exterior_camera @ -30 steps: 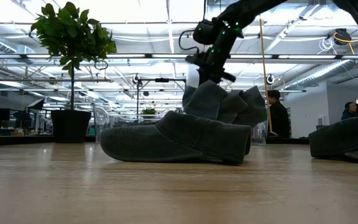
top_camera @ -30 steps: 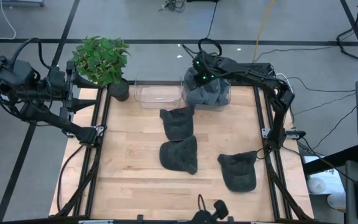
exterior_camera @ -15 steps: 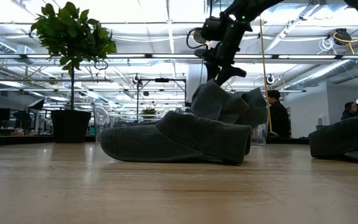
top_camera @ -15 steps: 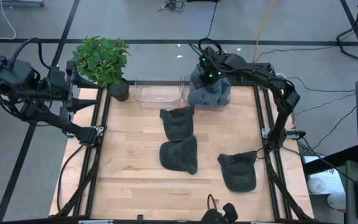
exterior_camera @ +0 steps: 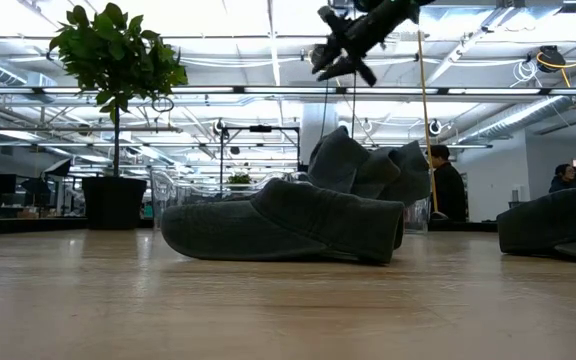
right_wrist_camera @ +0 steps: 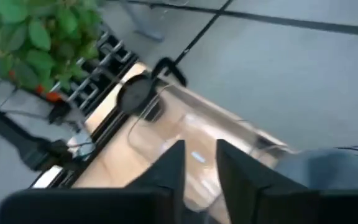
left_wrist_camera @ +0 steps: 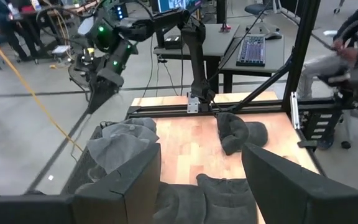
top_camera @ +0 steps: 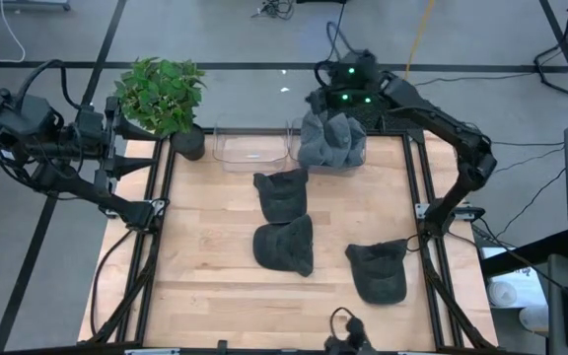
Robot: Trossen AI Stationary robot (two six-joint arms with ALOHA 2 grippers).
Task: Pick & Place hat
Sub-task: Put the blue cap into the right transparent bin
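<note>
Several dark grey hats are piled in a clear bin (top_camera: 331,144) at the table's far edge, and the pile stands up behind the nearer hats in the low view (exterior_camera: 363,165). Three more hats lie flat on the wood: one below the bins (top_camera: 282,194), one at the centre (top_camera: 286,245), one at the near right (top_camera: 378,270). My right gripper (top_camera: 323,102) (exterior_camera: 330,55) hangs nearly closed in the air above the pile's far side, touching nothing. My left gripper (left_wrist_camera: 201,180) is open and waits off the table's left edge by the plant.
An empty clear bin (top_camera: 249,150) (right_wrist_camera: 197,137) stands left of the filled one. A potted plant (top_camera: 161,97) occupies the far left corner. Black frame rails run along the left and right table edges. People show in the room beyond.
My right gripper has risen from the top of the hat pile in the bin and drawn back toward the table's far edge, and now hangs clear above it. The hats stay in the bin.
</note>
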